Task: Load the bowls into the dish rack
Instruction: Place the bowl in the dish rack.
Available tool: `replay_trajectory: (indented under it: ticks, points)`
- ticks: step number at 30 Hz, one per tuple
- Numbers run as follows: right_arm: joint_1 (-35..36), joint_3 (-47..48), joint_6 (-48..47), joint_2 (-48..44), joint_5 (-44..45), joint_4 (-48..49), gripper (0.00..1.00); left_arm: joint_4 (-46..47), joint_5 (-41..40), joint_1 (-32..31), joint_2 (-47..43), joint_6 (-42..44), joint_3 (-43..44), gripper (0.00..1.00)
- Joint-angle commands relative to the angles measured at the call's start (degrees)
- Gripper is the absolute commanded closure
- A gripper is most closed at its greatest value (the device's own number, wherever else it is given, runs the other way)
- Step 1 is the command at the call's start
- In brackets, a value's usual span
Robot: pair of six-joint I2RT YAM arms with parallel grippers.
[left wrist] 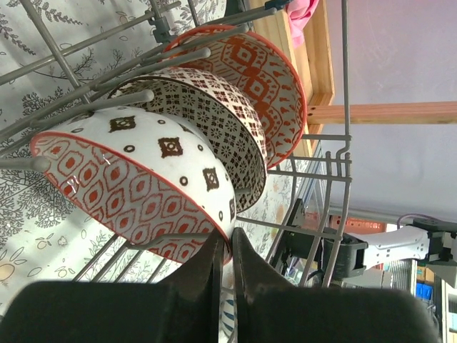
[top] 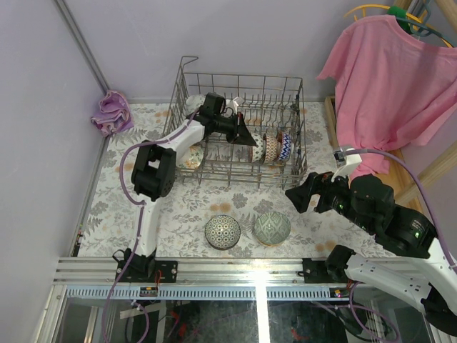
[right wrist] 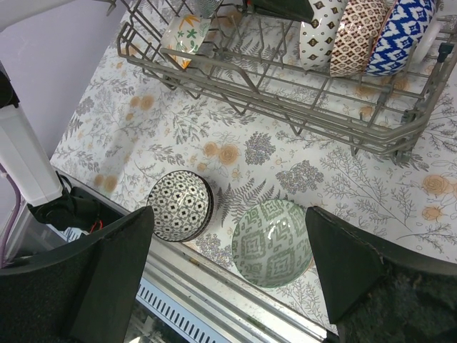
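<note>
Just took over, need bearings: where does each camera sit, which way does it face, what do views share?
Top external: above and behind the bases, looking down on table, dish rack, left arm, right arm.
Left wrist: inside the rack, facing the standing bowls past the shut left gripper.
Right wrist: over the table's front, looking down through the open right gripper at black-and-white bowl and green bowl.
Shared: all show the standing bowls.

The light is soft and even from overhead, so the bench [top: 186, 214] looks bright and the dish rack [top: 243, 176] throws only faint shadows. In the left wrist view the left gripper [left wrist: 230, 239] is a dark, blurred mass up close, while the red-patterned bowls [left wrist: 143, 179] stay crisp against a pale, floral tabletop [left wrist: 400, 57]. In the right wrist view the right gripper [right wrist: 227, 214] is black and soft-edged, and the green bowl [right wrist: 271, 243] shows a mild sheen.
</note>
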Motion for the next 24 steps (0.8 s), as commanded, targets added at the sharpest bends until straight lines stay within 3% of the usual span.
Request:
replay_trajectory:
  ticks: [1,15,20,24]
  points:
    - [0.1,0.2,0.5,-0.2,-1.0,2.4,0.06,-7.1,6.5,2.0,0.6,1.6,2.4,0.97]
    - [0.0,0.2,0.6,1.2,-1.8,3.1,0.06,-13.7,10.9,3.3,2.5,6.9,7.0,0.95]
    - [0.1,0.2,0.5,1.6,-2.1,3.5,0.06,-13.5,8.4,3.2,2.8,4.6,6.6,0.67]
    - [0.1,-0.2,0.4,1.7,-2.5,4.1,0.06,-4.4,6.1,3.1,-0.1,-2.8,0.1,0.64]
